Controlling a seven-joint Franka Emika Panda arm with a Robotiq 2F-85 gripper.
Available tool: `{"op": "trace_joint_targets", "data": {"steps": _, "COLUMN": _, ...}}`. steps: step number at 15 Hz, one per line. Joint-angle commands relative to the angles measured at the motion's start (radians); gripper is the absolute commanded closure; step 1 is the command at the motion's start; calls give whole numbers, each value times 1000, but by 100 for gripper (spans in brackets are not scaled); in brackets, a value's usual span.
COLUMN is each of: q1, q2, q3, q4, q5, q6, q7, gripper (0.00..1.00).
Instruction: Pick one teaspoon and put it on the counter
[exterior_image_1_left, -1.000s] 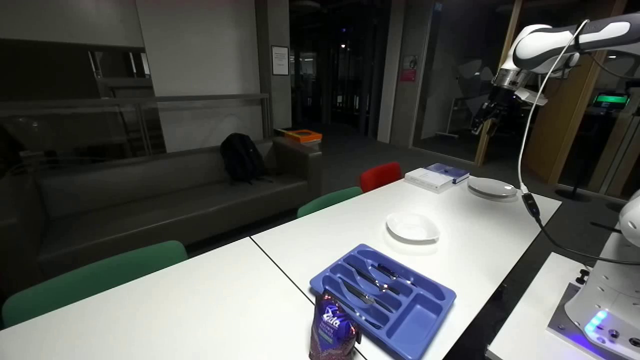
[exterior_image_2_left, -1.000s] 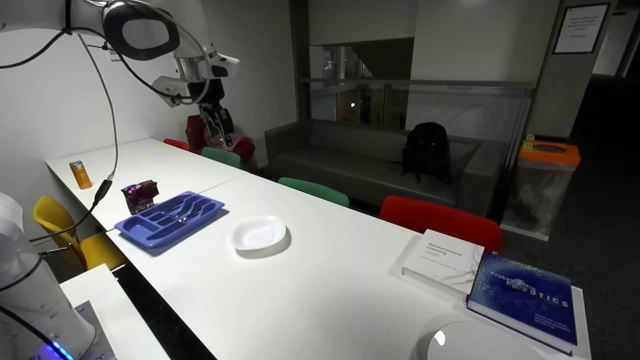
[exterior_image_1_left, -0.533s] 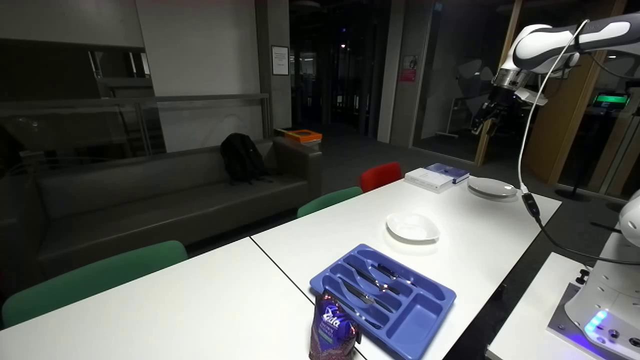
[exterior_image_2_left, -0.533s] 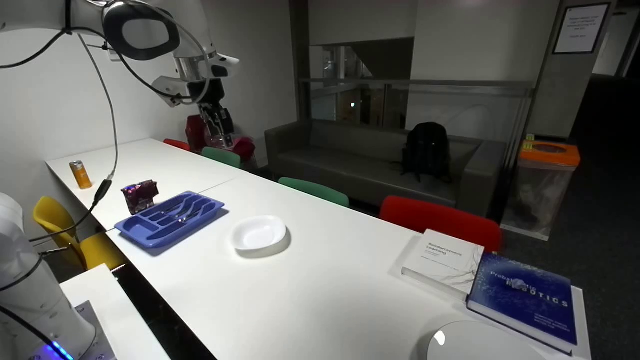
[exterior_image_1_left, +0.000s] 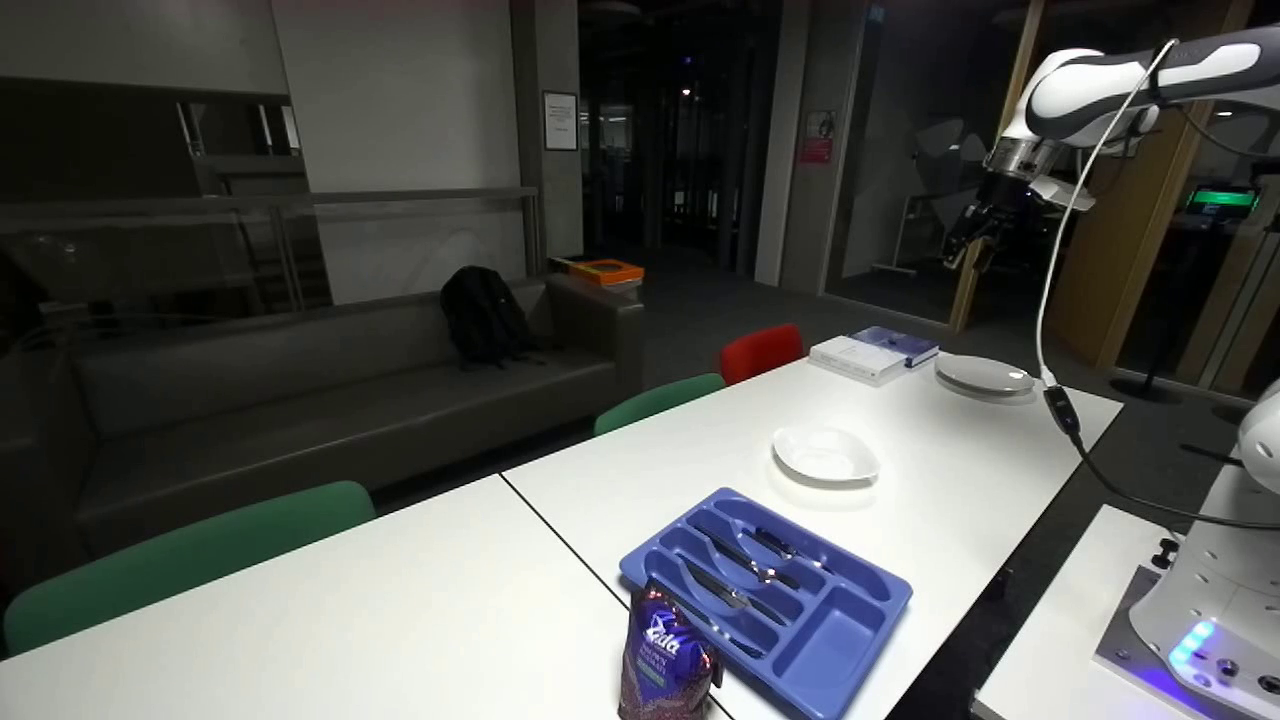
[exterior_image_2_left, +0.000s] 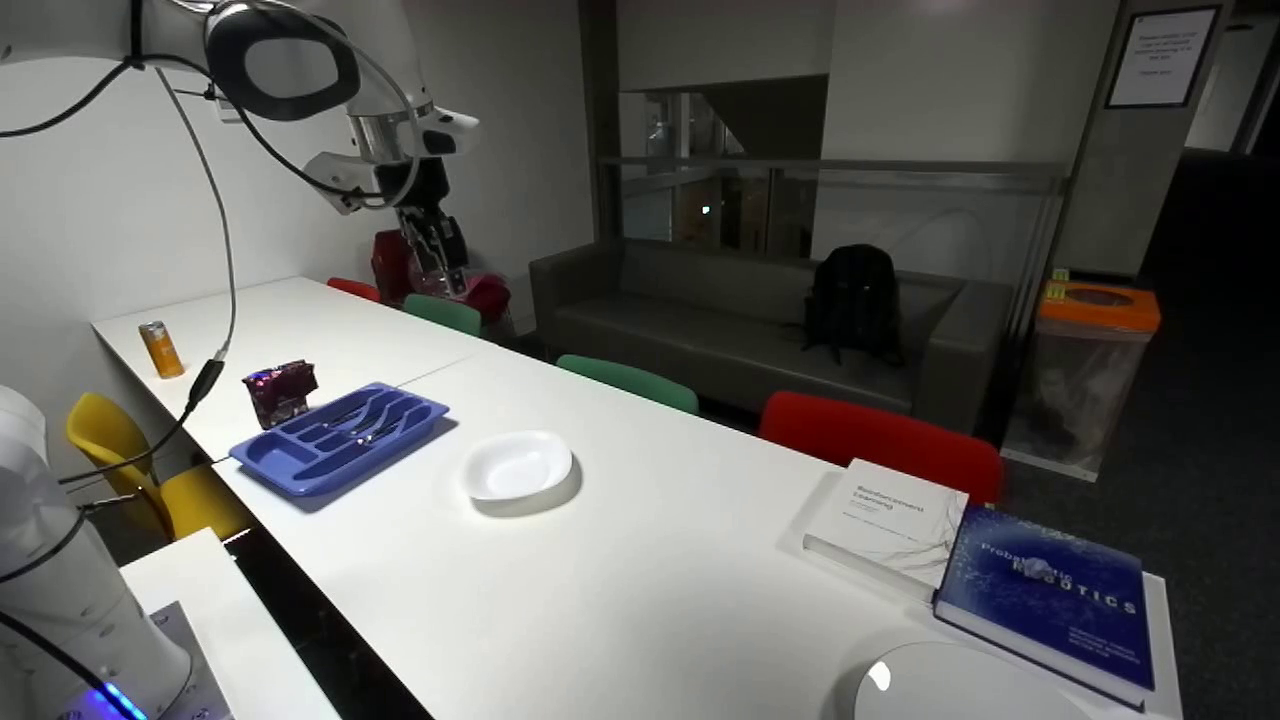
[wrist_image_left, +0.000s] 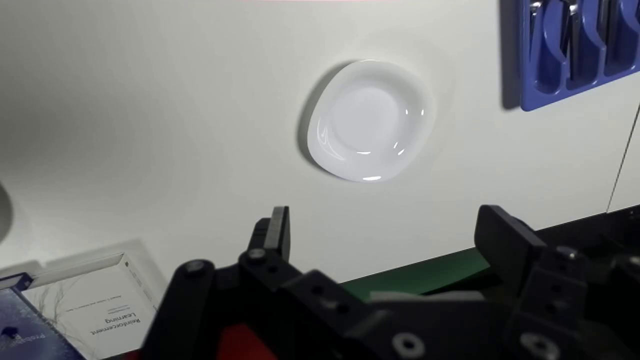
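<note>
A blue cutlery tray (exterior_image_1_left: 835, 640) lies on the white counter (exterior_image_1_left: 400, 600); the tray also shows in an exterior view (exterior_image_2_left: 290, 455) and partly in the wrist view (wrist_image_left: 580, 95). Several metal cutlery pieces (exterior_image_1_left: 742, 562) lie in its slots, also visible in the wrist view (wrist_image_left: 574, 45). I cannot tell which piece is the teaspoon. My gripper (wrist_image_left: 384, 215) is open and empty, with its fingers wide apart. In both exterior views the gripper (exterior_image_1_left: 968, 260) (exterior_image_2_left: 447, 282) hangs high above the counter, away from the tray and touching nothing.
A white dish (exterior_image_1_left: 825, 455) stands beside the tray, below the gripper in the wrist view (wrist_image_left: 370, 120). A purple bag (exterior_image_1_left: 665, 655) stands against the tray's other side. Two books (exterior_image_2_left: 885, 520) (exterior_image_2_left: 1045, 600), a round plate (exterior_image_1_left: 985, 374) and an orange can (exterior_image_2_left: 160, 350) are also on the tabletop.
</note>
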Motion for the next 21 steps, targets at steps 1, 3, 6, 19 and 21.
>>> {"op": "trace_joint_targets", "data": {"steps": 1, "q1": -26, "q2": 4, "q3": 21, "q4": 3, "q5": 11, "q6": -3, "q7": -10, "gripper": 0}}
{"op": "trace_joint_targets", "data": {"steps": 3, "q1": -26, "q2": 4, "q3": 21, "q4": 3, "q5": 11, "q6": -3, "q7": -10, "gripper": 0}}
{"op": "trace_joint_targets", "data": {"steps": 6, "q1": -26, "q2": 4, "q3": 21, "q4": 3, "q5": 11, "q6": -3, "q7": -10, "gripper": 0}}
{"op": "trace_joint_targets", "data": {"steps": 19, "q1": 63, "q2": 102, "q3": 113, "q4": 1, "q5": 60, "q6": -31, "q7": -161, "gripper": 0}}
{"op": "trace_joint_targets", "data": {"steps": 21, "q1": 50, "q2": 96, "q3": 126, "q4": -24, "q5": 64, "q6": -3, "q7": -122, "gripper": 0}}
